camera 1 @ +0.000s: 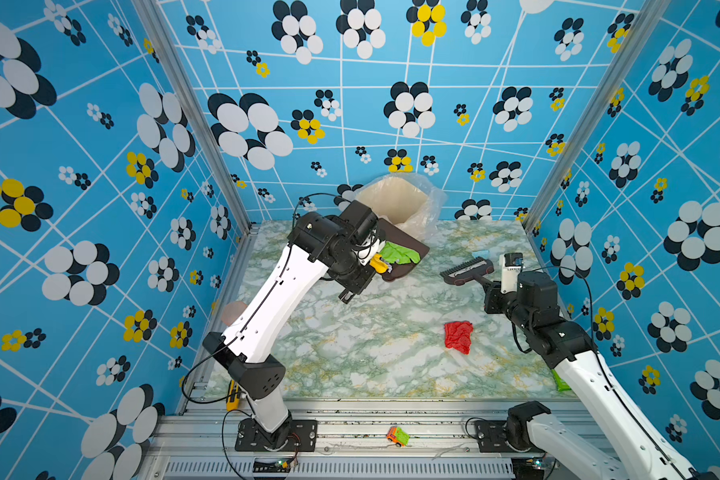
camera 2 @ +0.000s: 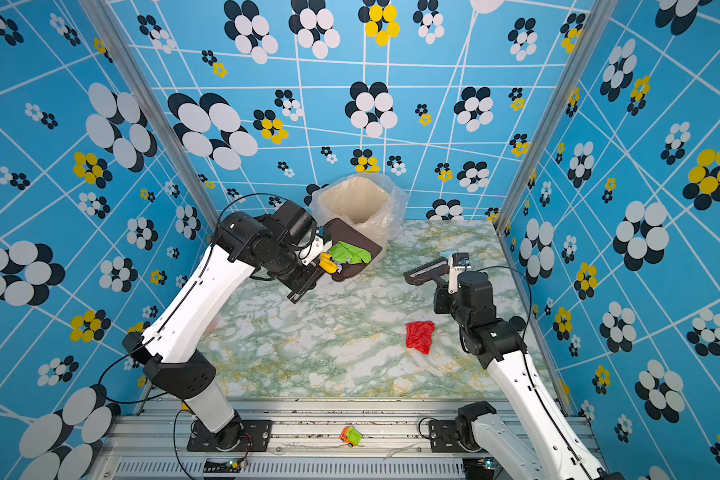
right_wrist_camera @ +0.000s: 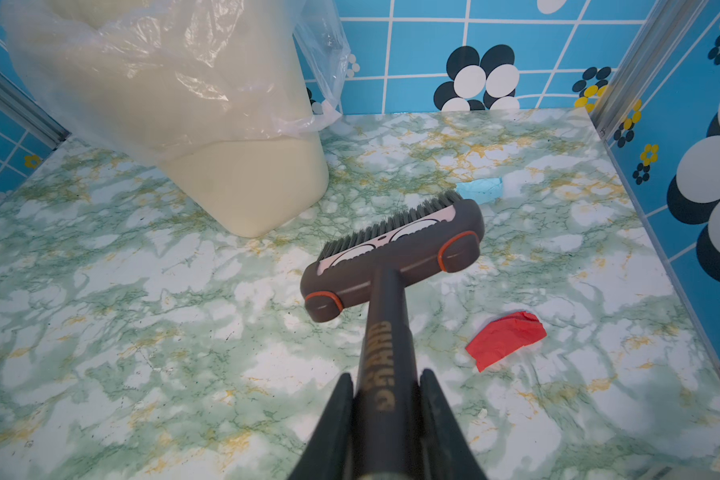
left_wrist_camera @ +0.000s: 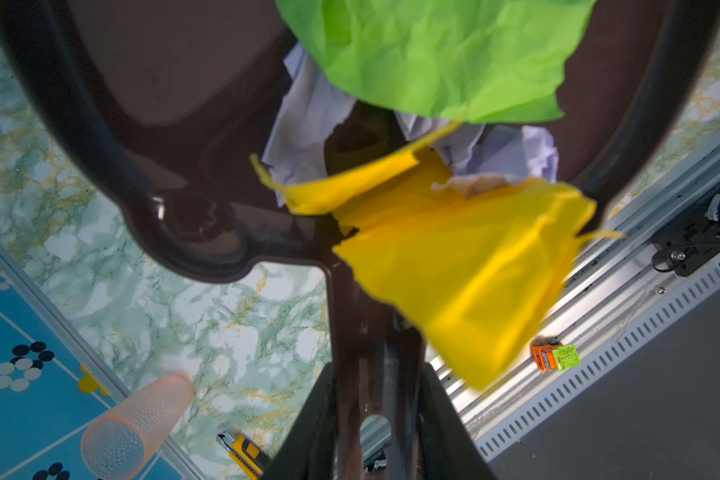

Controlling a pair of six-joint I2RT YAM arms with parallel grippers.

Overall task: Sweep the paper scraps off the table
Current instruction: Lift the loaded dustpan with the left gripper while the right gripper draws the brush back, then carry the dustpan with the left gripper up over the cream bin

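Brown dustpan [camera 1: 408,249]: lifted off the counter [camera 1: 371,353], lip aimed at the bin [camera 1: 395,199] and just beside its rim. Can't tell if the lip is over the opening yet.
Left tool [left_wrist_camera: 377,374]: clenched on the dustpan handle.
Load: green scrap [left_wrist_camera: 433,54] mid-pan, lavender scrap [left_wrist_camera: 308,108] under it, yellow scrap [left_wrist_camera: 466,266] hanging off the back edge by the handle.
Right tool [right_wrist_camera: 385,382]: clenched on the brush [right_wrist_camera: 391,257] handle, well apart from the pan.
On the counter: red scrap [camera 1: 458,336] near the right arm, light blue scrap [right_wrist_camera: 481,188] just beyond the brush head, toward the far right corner.
Step, my read: dump the pan into the bin.
How: get the lip past the rim first, then raise the handle slowly so the paper slides forward.
Risk: the yellow scrap likely drops off the back on any jerk. The loose liner bag [right_wrist_camera: 142,62] may snag the lip.
After: red and light blue need sweeping.
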